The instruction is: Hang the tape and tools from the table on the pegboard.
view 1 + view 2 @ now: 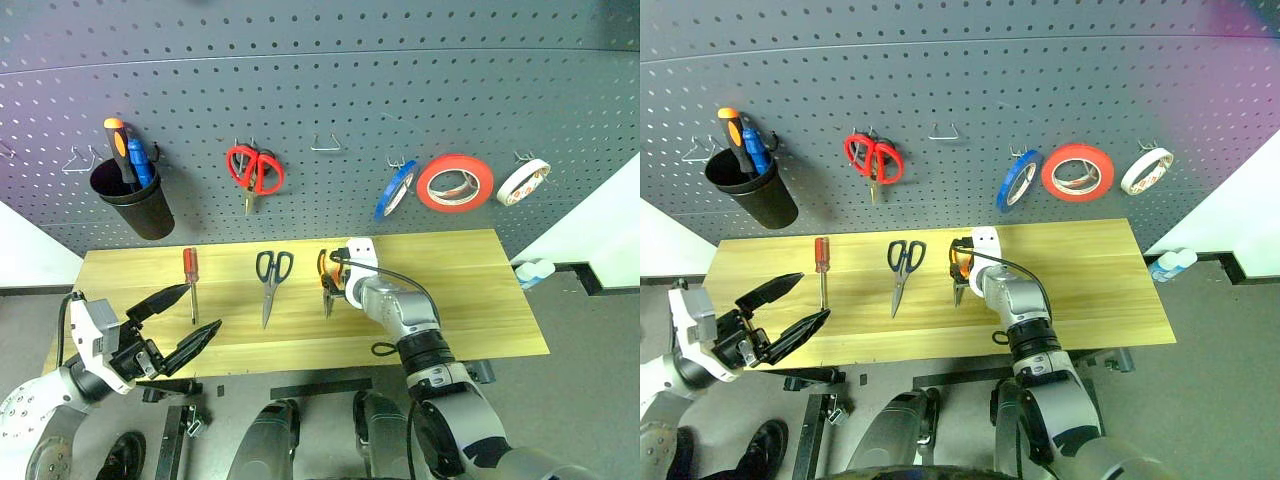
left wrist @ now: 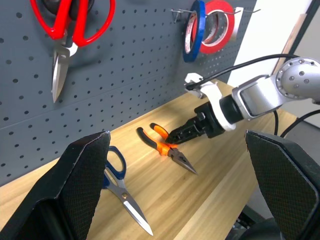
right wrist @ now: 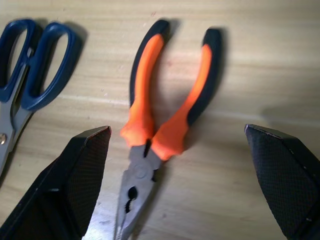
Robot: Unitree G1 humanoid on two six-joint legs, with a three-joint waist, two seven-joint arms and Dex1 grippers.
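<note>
A: Where is the right gripper (image 3: 177, 145)?
B: Over the pliers (image 3: 160, 125) at the table's (image 1: 480, 300) centre, its 2 fingers spread wide to either side, holding nothing.

A: And the left gripper (image 1: 185, 315)?
B: At 8 o'clock, fully open, empty. The scissors (image 1: 271, 283) and screwdriver (image 1: 190, 280) lie on the table. The blue tape (image 1: 396, 190) hangs on the pegboard (image 1: 330, 90) at 1 o'clock.

Surface (image 1: 480, 300): in front of the pegboard (image 1: 320, 100).
On surface, left to right: screwdriver (image 1: 189, 278), scissors (image 1: 271, 282), pliers (image 1: 326, 282).
On pegboard, left to right: cup (image 1: 132, 200) holding two screwdrivers, hanging scissors (image 1: 253, 172), empty hook (image 1: 326, 145), three tape rolls (image 1: 455, 183).
Right gripper (image 1: 335, 285): above the pliers, jaws either side.
</note>
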